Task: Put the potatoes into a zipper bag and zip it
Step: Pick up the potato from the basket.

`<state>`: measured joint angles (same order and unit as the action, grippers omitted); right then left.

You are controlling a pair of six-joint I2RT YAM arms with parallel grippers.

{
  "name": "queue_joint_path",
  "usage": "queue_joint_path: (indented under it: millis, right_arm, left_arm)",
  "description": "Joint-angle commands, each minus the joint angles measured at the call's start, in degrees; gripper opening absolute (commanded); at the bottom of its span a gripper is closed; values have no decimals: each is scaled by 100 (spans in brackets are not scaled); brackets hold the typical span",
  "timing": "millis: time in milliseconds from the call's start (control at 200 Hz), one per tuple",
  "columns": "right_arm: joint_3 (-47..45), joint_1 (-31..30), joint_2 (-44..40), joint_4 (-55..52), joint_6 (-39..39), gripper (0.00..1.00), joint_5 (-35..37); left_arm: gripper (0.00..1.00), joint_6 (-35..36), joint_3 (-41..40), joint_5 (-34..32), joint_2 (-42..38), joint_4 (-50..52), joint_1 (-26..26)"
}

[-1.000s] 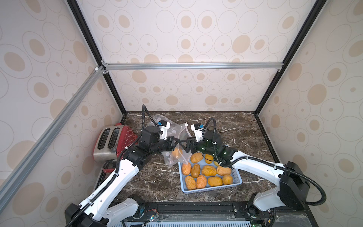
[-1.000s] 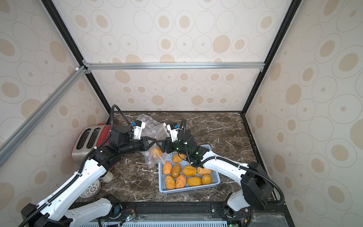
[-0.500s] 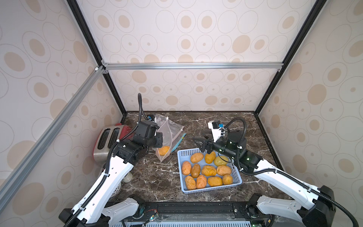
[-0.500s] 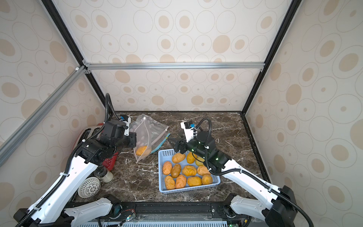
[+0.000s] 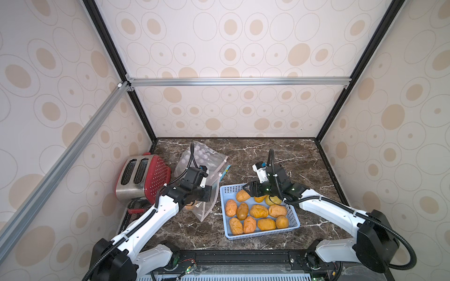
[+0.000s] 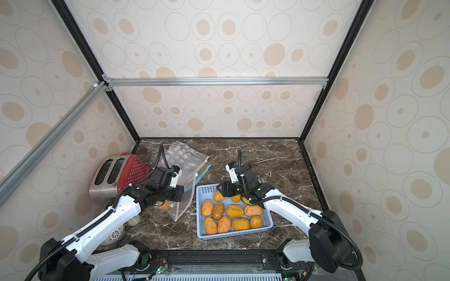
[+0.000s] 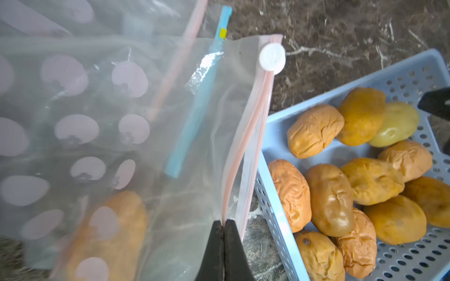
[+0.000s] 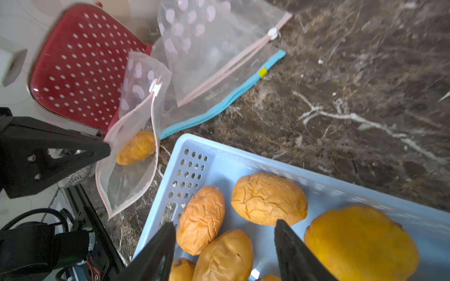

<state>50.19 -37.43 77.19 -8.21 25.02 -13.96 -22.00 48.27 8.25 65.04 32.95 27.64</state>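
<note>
My left tool is closed tight on the pink zip edge of the zipper bag. It holds the bag up by its rim, just beside the left wall of the blue basket. I cannot tell whether the bag's lower corner touches the tabletop. In the right wrist view the mouth gapes between its two pink rims, with the white slider at the far end of the zip. The bagged potato lies low inside.

My right tool is open and grips nothing. Its fingers are spread above the basket's back left corner, with a wrinkled potato below the gap. The other potatoes lie packed close in the basket. The yellowish-green potato sits toward the back, beneath my right arm.

Bare tabletop lies behind the basket and to its right, up to the black frame. My left side is tighter. The red toaster stands close by my left arm. A spare bag lies flat behind the held one, overlapping a blue-edged bag.
</note>
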Motion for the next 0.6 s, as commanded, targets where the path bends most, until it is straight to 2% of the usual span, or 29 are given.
queue_joint_path:
  millis: [0,175,385,470,595]
  right_arm:
    - [418,-16,211,-986,-143,66,85]
    - [659,-11,117,-1957,-224,67,1133]
    - [582,-10,51,-2762,-57,70,1870]
    - [502,21,93,-2764,58,73,2035]
    - [573,39,353,-2607,117,76,1894]
  left_arm:
    - [0,143,-167,515,83,-708,-31]
    - [0,83,-520,714,7,-1049,-30]
    - [0,-36,-727,675,-379,-1227,-33]
    - [0,-50,-737,647,-430,-1234,-31]
    - [0,-20,-703,482,-478,-1170,-33]
